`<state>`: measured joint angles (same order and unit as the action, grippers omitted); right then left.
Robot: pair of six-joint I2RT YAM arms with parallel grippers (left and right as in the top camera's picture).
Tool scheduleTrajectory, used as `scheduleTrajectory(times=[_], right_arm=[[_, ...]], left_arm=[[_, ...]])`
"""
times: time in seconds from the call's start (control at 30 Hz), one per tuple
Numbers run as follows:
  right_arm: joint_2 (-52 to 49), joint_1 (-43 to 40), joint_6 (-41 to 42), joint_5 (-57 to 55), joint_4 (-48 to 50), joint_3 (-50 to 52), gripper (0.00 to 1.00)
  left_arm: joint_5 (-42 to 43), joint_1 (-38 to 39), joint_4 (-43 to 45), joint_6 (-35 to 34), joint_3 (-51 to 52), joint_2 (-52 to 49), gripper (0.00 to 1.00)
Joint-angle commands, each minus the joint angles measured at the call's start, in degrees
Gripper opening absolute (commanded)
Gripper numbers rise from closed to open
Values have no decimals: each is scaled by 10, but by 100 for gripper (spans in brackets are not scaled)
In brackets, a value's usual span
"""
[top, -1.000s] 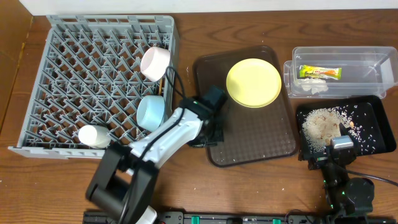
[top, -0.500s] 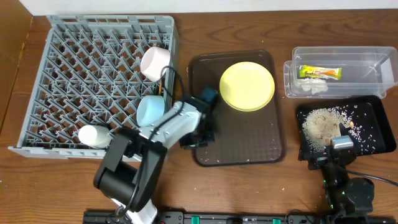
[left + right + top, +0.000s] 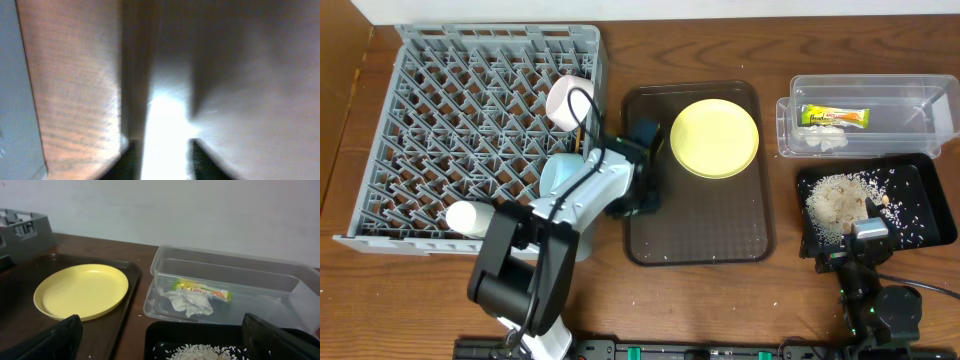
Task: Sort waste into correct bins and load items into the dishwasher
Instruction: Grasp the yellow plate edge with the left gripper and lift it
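My left gripper [image 3: 636, 202] is opening at the left rim of the dark brown serving tray [image 3: 720, 225]; in the left wrist view its fingers [image 3: 129, 160] straddle the bright rim. The yellow plate [image 3: 714, 137] lies on that tray and also shows in the right wrist view [image 3: 80, 290]. The grey dish rack [image 3: 470, 110] holds a light blue bowl [image 3: 558, 178], a pinkish-white cup [image 3: 568, 100] and a white cup [image 3: 470, 217]. The clear tub [image 3: 865, 92] holds the wrapper [image 3: 833, 117] and tissue [image 3: 825, 141]. The black tray [image 3: 920, 215] holds rice scraps [image 3: 835, 205]. My right gripper [image 3: 855, 245] is open and empty at its near edge.
The brown tray's left edge lies close to the rack's right wall. Bare wooden table [image 3: 75, 75] shows between them in the left wrist view. The right arm's base [image 3: 880, 310] sits at the front right. A few rice grains lie on the brown tray.
My left gripper has pulled the brown tray leftward with the yellow plate on it, toward the rack. The right arm has not moved.
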<state>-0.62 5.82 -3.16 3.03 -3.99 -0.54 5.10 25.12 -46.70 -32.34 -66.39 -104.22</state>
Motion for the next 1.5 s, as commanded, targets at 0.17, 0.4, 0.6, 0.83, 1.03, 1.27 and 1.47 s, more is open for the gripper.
scheduleTrajectory(times=[0.17,0.4,0.6,0.83,1.03,1.27,1.47], right_arm=[[3,5,8,2,0,2,99],[3,5,8,2,0,2,99],[3,5,8,2,0,2,99],[3,5,8,2,0,2,99],[3,5,8,2,0,2,99],[3,5,8,2,0,2,99],[3,5,8,2,0,2,99]], left_arm=[[20,-3,171,12,-52,51,86],[96,-3,277,-60,-52,-9,85],[103,-4,278,-175,-52,-52,83],[186,-4,336,-249,-52,-114,69],[255,-4,381,-280,-52,-173,50],[257,-4,381,-279,-52,-195,29],[254,-4,381,-240,-52,-195,8]])
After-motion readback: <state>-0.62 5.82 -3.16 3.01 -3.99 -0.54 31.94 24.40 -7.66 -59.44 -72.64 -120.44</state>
